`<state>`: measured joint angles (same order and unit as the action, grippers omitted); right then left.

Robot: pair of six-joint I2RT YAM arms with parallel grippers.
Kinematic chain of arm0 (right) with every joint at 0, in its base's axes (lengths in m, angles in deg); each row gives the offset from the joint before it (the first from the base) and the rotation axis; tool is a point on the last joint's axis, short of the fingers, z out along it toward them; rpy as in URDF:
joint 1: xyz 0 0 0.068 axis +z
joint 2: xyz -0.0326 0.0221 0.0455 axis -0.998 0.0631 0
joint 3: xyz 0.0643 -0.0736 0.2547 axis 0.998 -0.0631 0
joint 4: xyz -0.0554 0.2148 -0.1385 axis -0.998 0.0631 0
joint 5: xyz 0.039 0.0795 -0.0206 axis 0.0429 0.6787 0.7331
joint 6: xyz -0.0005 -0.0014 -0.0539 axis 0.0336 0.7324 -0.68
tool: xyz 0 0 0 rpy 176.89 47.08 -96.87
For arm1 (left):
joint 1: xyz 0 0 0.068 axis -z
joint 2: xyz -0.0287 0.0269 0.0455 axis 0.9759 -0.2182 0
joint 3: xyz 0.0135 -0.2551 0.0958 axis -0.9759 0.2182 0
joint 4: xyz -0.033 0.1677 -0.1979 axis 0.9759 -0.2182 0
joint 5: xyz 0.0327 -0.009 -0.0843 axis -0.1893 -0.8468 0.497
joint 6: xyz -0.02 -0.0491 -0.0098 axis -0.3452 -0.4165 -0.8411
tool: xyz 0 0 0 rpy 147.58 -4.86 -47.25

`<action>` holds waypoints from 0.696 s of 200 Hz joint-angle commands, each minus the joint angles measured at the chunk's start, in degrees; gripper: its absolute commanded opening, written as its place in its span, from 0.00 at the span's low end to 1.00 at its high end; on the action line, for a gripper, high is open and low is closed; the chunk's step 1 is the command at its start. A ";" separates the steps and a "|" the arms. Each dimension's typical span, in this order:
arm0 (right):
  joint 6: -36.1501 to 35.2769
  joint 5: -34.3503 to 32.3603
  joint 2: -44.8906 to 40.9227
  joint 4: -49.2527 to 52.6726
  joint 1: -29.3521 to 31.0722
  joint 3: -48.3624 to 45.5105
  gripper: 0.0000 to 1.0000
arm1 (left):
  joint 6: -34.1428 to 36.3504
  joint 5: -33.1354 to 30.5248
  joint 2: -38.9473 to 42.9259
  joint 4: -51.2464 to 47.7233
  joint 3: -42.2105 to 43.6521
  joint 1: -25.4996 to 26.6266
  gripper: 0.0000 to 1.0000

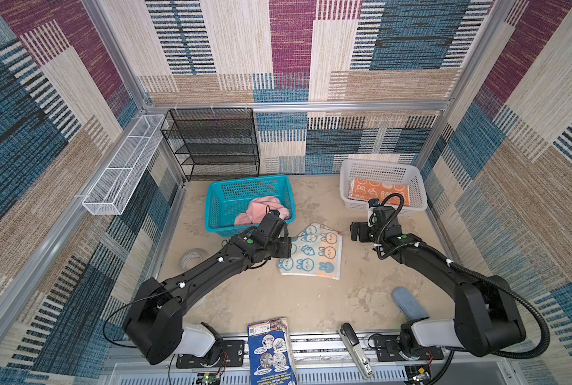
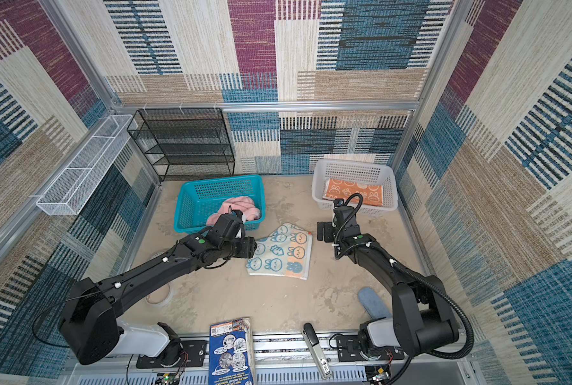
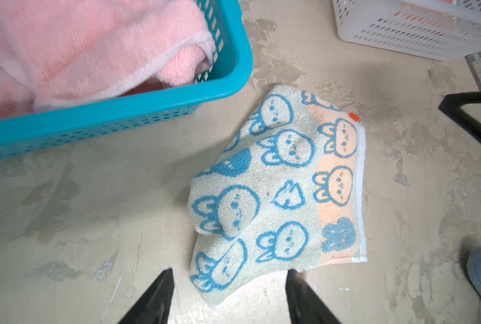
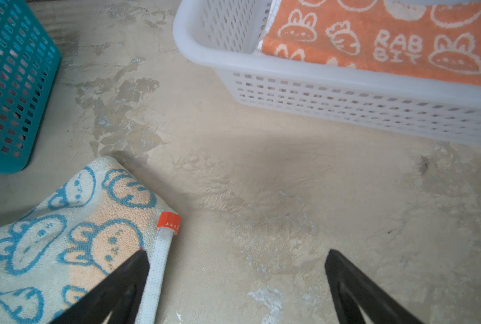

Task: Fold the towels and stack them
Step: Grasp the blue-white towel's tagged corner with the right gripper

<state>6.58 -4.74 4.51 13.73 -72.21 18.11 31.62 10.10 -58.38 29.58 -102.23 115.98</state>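
The blue rabbit-print towel (image 1: 311,251) lies folded on the table's middle, with one rumpled flap raised on its left side (image 3: 225,210). My left gripper (image 3: 231,271) is open at the towel's left edge (image 2: 251,248), its jaws hovering well above it and gripping nothing. To the towel's right my right gripper (image 4: 238,252) hangs open and empty, one finger (image 4: 127,280) over the hem near the red tag. The orange towel (image 4: 374,42) lies flat in the white basket (image 1: 348,196). The pink towel (image 3: 79,47) is bunched in the teal basket (image 1: 218,213).
A black wire shelf (image 1: 214,143) stands at the back left, and a white wire tray (image 1: 121,166) hangs on the left wall. A tape roll (image 1: 191,260) lies under the left arm. A blue booklet (image 1: 271,353), a stapler (image 1: 354,346) and a blue pad (image 1: 408,303) lie along the front.
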 commanded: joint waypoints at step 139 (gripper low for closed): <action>15.39 21.20 9.41 -16.80 1.99 -5.88 0.59 | 8.46 4.17 -3.86 7.14 -2.34 3.55 0.62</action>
<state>18.95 14.54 12.19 3.24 -70.59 11.88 38.42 15.78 -62.20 35.70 -104.07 119.50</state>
